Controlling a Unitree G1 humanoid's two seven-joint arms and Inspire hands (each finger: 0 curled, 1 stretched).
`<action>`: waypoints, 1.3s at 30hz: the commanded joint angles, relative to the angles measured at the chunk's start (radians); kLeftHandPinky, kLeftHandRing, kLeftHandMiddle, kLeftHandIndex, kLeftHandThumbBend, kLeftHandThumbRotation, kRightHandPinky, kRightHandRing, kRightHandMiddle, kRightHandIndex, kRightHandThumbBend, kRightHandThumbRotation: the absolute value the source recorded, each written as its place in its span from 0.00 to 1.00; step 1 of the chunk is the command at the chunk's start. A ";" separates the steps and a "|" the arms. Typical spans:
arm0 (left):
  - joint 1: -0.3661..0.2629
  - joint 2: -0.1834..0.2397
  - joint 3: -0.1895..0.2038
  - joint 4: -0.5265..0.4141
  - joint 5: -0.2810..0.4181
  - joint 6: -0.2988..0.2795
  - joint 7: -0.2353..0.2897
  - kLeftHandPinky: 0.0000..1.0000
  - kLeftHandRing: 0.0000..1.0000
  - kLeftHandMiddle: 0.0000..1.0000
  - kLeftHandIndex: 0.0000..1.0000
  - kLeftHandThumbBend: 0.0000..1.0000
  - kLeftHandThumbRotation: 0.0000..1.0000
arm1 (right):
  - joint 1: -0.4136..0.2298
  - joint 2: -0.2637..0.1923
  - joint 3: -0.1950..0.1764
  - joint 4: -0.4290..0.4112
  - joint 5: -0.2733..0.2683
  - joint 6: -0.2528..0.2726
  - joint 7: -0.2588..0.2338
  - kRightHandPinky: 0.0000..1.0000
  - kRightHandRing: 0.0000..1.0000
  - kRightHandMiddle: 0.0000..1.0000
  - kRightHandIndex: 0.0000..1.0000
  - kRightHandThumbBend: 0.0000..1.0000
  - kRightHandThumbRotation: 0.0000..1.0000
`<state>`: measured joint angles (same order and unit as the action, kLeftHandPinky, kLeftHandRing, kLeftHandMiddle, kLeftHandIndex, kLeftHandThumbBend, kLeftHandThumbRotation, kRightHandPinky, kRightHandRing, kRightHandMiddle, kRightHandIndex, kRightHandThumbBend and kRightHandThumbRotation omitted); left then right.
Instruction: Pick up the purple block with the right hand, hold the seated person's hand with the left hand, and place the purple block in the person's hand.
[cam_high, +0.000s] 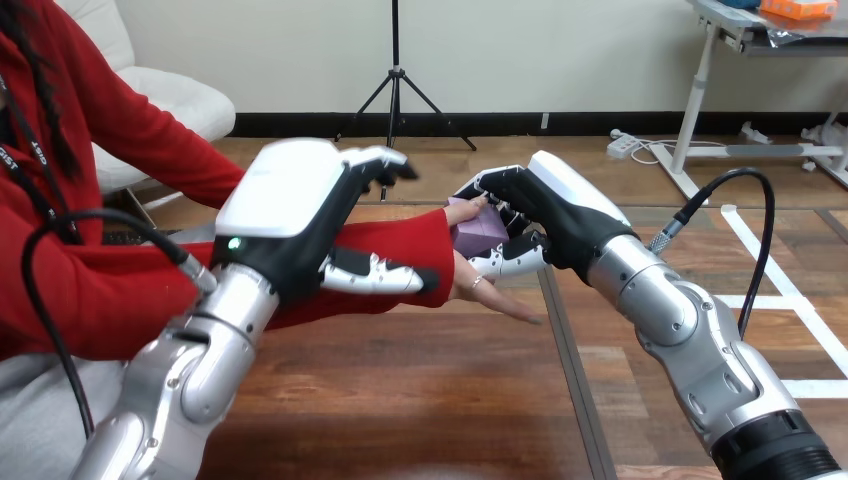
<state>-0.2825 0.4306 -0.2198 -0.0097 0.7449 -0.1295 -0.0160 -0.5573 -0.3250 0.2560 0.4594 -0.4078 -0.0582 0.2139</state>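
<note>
The purple block (478, 236) sits pinched between the curled fingers and thumb of my right hand (545, 215), at the middle of the view. It is right over the person's hand (492, 296), which lies open with its fingers pointing right; the person's thumb touches the block's top left edge. I cannot tell whether the block rests on the palm. My left hand (300, 215) is open over the red sleeve on the person's forearm, thumb along the near side and fingers (385, 162) raised above the arm.
The person's red-sleeved arm (120, 290) reaches in from the left across the wooden table (420, 390). A dark seam (575, 370) runs down the tabletop just right of the hands. A black cable loops off my right forearm (690, 340).
</note>
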 joint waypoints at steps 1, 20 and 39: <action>-0.051 0.010 0.027 -0.050 -0.015 -0.004 -0.001 0.60 0.71 0.74 0.74 0.88 0.50 | -0.033 -0.031 -0.031 -0.019 0.014 -0.030 -0.007 0.53 0.60 0.63 0.64 0.44 0.00; -0.017 0.011 0.037 -0.078 -0.029 0.006 -0.020 0.63 0.72 0.75 0.75 0.83 0.49 | -0.035 -0.049 -0.036 0.033 0.014 -0.066 -0.017 0.56 0.63 0.65 0.63 0.38 0.00; 0.012 0.011 0.050 -0.115 -0.054 0.020 -0.045 0.64 0.73 0.76 0.75 0.80 0.47 | -0.043 -0.069 -0.044 0.078 0.015 -0.080 -0.019 0.57 0.64 0.66 0.64 0.36 0.00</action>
<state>-0.2567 0.4308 -0.2024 -0.0723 0.7115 -0.1109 -0.0612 -0.5571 -0.3469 0.2567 0.5150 -0.3996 -0.1394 0.2143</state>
